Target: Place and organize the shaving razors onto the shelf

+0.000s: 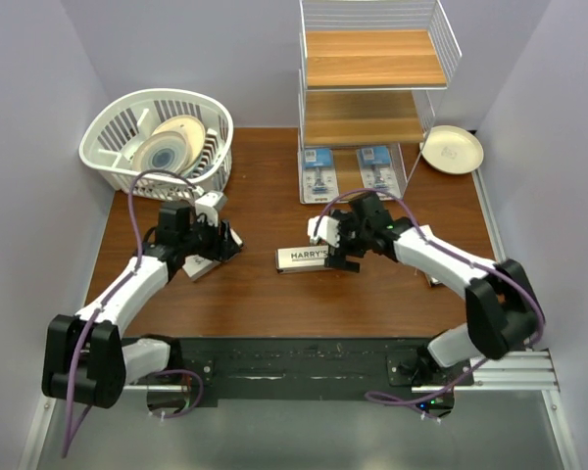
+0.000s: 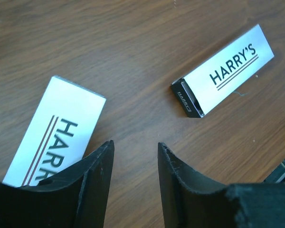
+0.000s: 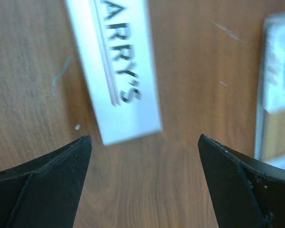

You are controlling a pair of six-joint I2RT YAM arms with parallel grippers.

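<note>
Over brown tabletop (image 1: 265,294), hovering with right fingers (image 3: 47,185) wide apart above a HARRY'S box (image 3: 123,71), presumably to straddle it; left fingers (image 2: 92,190) parted too (nothing held).

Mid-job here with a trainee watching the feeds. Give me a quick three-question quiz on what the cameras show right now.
1. Short answer: what lies in the white basket?
2. Multiple choice: the two blister packs lie A) in the basket, B) at the foot of the shelf, C) on its top tier.
3. True or false: the right gripper is shut on a HARRY'S box.
Key: 1. Round plates. 2. B. 3. False: it is wide open above the box's end, holding nothing.
</note>
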